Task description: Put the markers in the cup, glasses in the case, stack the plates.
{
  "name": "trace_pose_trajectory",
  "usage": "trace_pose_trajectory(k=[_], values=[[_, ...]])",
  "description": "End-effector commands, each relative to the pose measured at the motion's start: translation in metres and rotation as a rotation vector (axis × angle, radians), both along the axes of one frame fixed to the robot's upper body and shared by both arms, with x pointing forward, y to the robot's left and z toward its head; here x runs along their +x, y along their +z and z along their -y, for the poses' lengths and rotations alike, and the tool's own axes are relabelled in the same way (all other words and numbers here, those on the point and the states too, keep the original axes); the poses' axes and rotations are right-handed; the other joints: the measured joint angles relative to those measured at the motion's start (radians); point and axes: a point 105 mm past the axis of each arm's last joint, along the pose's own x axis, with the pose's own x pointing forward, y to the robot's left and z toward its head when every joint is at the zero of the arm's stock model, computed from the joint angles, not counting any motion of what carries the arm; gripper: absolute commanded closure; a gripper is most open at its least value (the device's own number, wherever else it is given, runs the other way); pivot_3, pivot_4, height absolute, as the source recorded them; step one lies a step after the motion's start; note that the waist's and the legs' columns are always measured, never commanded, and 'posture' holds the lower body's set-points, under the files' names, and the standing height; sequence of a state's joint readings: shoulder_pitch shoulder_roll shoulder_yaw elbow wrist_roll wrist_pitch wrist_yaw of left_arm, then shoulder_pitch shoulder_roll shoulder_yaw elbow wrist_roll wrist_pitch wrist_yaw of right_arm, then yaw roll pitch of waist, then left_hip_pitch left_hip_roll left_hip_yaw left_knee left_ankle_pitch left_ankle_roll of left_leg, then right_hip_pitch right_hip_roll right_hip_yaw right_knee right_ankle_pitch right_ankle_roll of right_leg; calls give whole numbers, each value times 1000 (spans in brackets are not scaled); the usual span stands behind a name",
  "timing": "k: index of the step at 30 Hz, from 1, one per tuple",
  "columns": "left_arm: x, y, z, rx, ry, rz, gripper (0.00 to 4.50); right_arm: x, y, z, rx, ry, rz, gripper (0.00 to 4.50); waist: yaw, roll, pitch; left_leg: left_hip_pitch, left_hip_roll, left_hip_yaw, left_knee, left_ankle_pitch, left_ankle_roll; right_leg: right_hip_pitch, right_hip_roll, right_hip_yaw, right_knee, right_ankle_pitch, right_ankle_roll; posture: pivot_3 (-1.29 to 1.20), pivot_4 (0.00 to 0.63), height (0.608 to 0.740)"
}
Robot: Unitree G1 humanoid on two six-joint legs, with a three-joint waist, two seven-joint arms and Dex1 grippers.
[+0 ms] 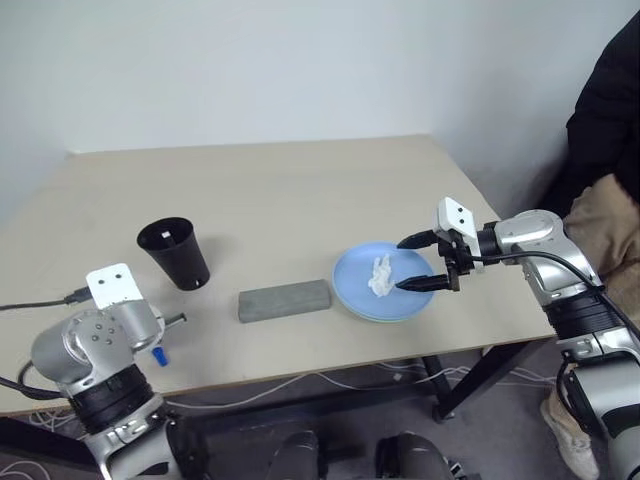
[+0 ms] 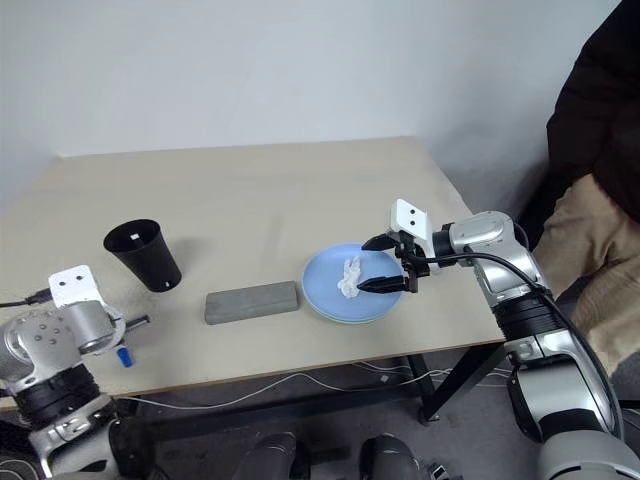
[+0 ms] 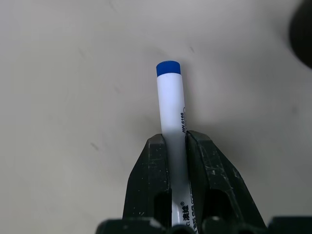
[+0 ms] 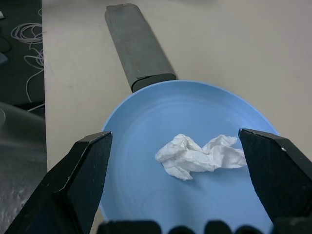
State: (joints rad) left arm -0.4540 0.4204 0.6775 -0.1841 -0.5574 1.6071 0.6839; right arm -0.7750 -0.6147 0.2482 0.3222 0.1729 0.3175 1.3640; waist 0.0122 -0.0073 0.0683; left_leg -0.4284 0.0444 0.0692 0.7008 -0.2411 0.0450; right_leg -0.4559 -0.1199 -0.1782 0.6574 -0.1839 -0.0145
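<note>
1. marker with blue cap (image 3: 170, 112) sits clamped between the two black fingers of the left claw (image 3: 176, 146), held low on its barrel, capped end sticking out over the bare bench (image 1: 300, 190).
2. cup (image 1: 176, 253) stands upright on the bench, near the left claw, mouth open and something small and whitish showing inside.
3. right claw (image 4: 178, 161) hangs wide apart over the blue plate (image 4: 146, 126), gripping nothing; a crumpled tissue (image 4: 200, 156) lies on the plate between its fingers.
4. blue plate rests on top of a pale green plate (image 1: 372, 317), of which just a thin edge shows; stacking looks done.
5. case (image 1: 285, 300) lies closed on the bench between cup and plates, one end just beside the blue plate's rim. glasses and the black-capped marker could not be made out.
6. likely step in hand: carrying the blue-capped marker over to the cup.
7. risks, as judged:
   - grip is off-centre on a smooth barrel; a quick swing could make the marker pivot or slip out.
   - the cup is tall and tapers toward its base; a marker tip catching the rim, or the claw brushing the wall, could tip it over.
   - letting go with the marker tilted or too high could bounce it off the rim and roll it off the near bench edge.
   - the right claw closing where it hangs would pinch the tissue rather than anything the task names.
</note>
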Motion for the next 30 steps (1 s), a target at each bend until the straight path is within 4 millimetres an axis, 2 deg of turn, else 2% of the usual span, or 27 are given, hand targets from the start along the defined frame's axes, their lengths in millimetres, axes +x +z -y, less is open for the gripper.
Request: trace_pose_trajectory(k=[1,4,6,11,16,21,30], values=[[12,45,-12,103,-29,89,4388,1,16,-3,12,19,62,0,0,-1,1,-1,0,0,0,0,0,-1,0,0,0,0,0,0,0,701],[26,86,-17,206,-79,205,4388,2,16,-4,13,20,63,0,2,-2,1,-1,-2,1,-1,0,0,-2,-1,1,0,0,0,0,0,701],[32,101,-18,240,-95,267,4388,2,16,-5,14,21,63,0,1,-2,1,-2,-2,1,-1,-1,1,-2,-2,1,-1,0,0,0,0,701],[54,158,-8,447,-205,604,4388,3,17,-6,17,21,65,0,0,-2,1,-2,-2,2,-4,-1,1,-3,-2,3,-2,0,0,0,0,701],[64,186,7,546,-308,816,4388,3,17,-7,19,21,67,0,0,-2,1,-2,-1,4,-5,-1,0,-4,-1,4,-2,0,0,0,0,701],[72,188,24,572,-405,920,4388,3,17,-8,21,20,68,0,1,-2,1,-1,-2,5,-5,-1,1,-4,-1,4,-2,0,0,0,0,701],[83,167,41,586,-486,960,4388,2,17,-9,25,20,68,0,0,-2,1,-1,-1,4,-4,0,1,-3,0,3,-2,0,0,0,0,701]])
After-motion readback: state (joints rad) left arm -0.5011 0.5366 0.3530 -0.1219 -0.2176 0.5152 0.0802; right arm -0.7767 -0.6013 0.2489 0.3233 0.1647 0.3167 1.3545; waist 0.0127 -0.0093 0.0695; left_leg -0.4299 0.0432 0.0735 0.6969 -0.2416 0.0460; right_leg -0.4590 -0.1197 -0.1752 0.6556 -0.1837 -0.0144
